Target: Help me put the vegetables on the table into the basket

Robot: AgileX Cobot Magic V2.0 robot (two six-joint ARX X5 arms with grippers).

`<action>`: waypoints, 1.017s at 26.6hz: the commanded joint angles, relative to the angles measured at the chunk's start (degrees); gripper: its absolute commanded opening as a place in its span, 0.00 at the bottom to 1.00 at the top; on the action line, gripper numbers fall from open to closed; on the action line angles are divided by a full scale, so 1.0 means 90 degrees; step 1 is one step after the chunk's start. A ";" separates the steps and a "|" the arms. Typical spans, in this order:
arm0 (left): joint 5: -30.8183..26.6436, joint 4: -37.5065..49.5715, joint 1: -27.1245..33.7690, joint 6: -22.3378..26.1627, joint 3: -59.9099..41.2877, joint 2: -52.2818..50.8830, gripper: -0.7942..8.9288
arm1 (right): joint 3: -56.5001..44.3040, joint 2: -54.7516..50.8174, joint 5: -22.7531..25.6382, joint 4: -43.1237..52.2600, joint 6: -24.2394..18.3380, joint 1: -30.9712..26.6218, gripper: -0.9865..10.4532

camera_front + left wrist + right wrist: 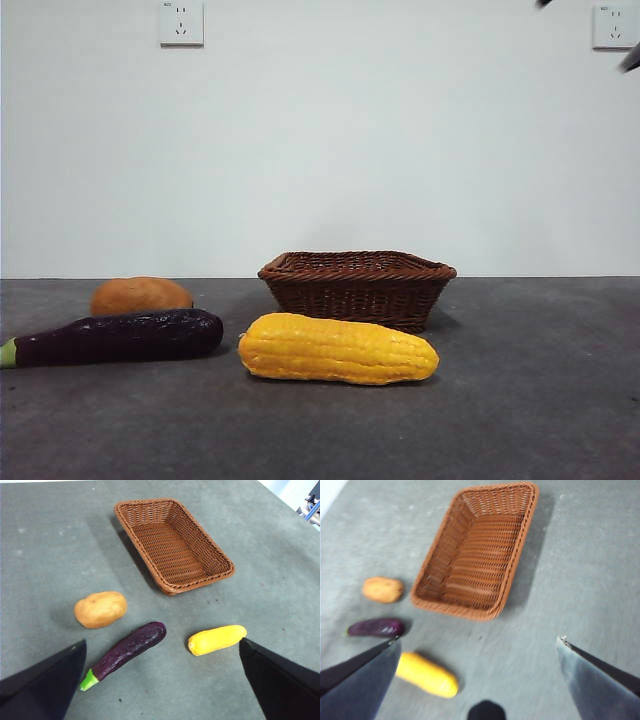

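We hold both grippers, left [162, 680] and right [477, 677], high, jaws wide, empty. Corn [338, 348] and eggplant [118, 337] lie left-right, eggplant's stem leftward.

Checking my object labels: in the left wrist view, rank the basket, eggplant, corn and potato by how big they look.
1. basket, clearly largest.
2. eggplant, longest vegetable.
3. and 4. corn and potato: corn longer, potato fatter; too close to rank.

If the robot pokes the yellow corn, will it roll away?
Probably, a little. The corn is rounded and lies on its side on the flat table, touching nothing, so a sideways push could roll it. Its bumpy kernels may give the end effectors some grip.
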 commanded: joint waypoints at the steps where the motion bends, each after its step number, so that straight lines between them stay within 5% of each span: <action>1: 0.0257 0.0100 -0.0015 0.0053 -0.0002 0.0063 0.73 | 0.0653 0.0959 0.0277 0.0041 0.0114 0.0321 0.58; 13: 0.0274 0.0221 -0.0015 0.0056 -0.0002 0.0299 0.73 | 0.3971 0.4993 0.1258 0.0032 0.0180 0.1103 0.58; 25: 0.0274 0.0138 -0.0015 0.0056 -0.0002 0.0333 0.73 | 0.4602 0.7040 0.1416 0.1032 0.0277 0.1275 0.58; 27: 0.0274 0.0129 -0.0015 0.0056 -0.0002 0.0335 0.73 | 0.4602 0.7181 0.1426 0.1188 0.0338 0.1275 0.51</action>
